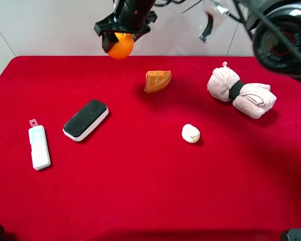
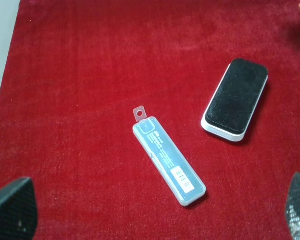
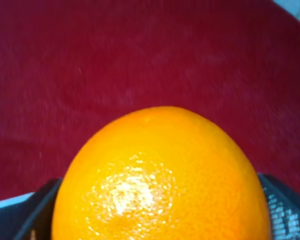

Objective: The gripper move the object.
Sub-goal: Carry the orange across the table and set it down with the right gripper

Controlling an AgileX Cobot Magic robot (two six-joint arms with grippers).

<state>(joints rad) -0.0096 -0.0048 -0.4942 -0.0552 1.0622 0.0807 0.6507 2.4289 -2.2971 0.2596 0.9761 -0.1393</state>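
Right fingers (image 1: 105, 40) pinch the orange (image 1: 121, 46), 1 finger on each side of it, at the far edge of the worktop (image 1: 150, 201), left of the middle. The arm reaches across from the right side. The right wrist view shows the orange filling the gap between both fingers, with red cloth behind it. It is lifted off the cloth.

Left fingers (image 2: 12, 210) are spread wide with nothing between them, above the left part of the worktop, out of the exterior view.

The waffle wedge (image 1: 157, 81) lies near the far edge, about the middle, apart from the orange. The white lump (image 1: 190, 133) is nearer the centre, right of middle. The rolled pink towel (image 1: 241, 92), with a black band, lies toward the far right corner. The black-topped eraser (image 1: 86, 119) and the white plastic case (image 1: 39, 146) lie near the left edge, side by side, not touching.
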